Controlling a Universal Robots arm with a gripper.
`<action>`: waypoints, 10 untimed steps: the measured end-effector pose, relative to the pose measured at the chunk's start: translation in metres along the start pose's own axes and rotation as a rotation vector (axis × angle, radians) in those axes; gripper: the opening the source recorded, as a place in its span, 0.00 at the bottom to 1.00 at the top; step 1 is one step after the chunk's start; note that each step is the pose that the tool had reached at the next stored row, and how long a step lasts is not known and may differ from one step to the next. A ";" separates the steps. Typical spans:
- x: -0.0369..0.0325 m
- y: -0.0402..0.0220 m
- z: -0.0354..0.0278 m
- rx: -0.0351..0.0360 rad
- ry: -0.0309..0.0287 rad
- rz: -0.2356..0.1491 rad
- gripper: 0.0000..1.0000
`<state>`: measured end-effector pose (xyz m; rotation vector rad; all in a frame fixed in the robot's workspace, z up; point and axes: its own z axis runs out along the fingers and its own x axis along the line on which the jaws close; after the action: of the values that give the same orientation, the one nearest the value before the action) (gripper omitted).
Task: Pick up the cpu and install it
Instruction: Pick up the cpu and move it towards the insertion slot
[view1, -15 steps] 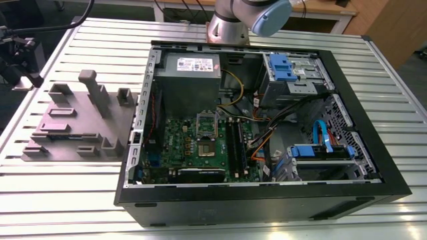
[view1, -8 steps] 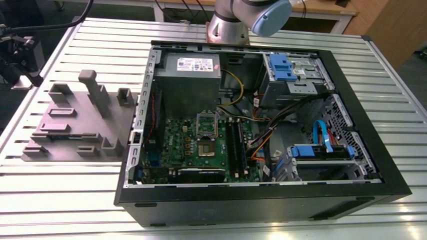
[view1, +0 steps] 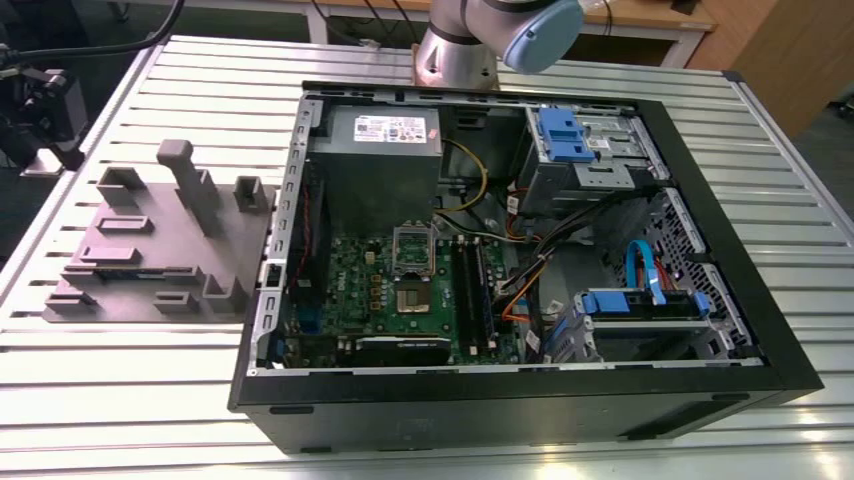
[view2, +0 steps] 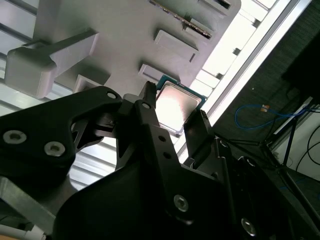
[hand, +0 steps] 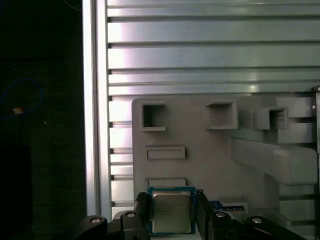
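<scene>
While clamped on two opposite edges of the cpu (hand: 171, 212) in both wrist views, holding it silver face toward the cameras between the fingers (hand: 141, 207) of the gripper (hand: 171, 197). Behind it, a grey fixture tray (hand: 200, 145) with square and oblong pockets, on the slatted table (hand: 200, 50). In the exterior view, an open computer case (view1: 534, 410) holding green motherboard (view1: 350, 270) with square socket (view1: 414, 293), grey power box (view1: 380, 160), blue drive cages (view1: 567, 135).
</scene>
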<state>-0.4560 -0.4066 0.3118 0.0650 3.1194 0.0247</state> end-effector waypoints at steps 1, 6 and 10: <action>0.0000 0.0000 -0.0005 0.0000 0.0001 0.000 0.47; -0.0001 0.0001 -0.0030 -0.0001 0.0000 0.000 0.47; -0.0001 0.0001 -0.0050 0.0000 0.0001 0.000 0.47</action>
<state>-0.4560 -0.4066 0.3168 0.0649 3.1194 0.0247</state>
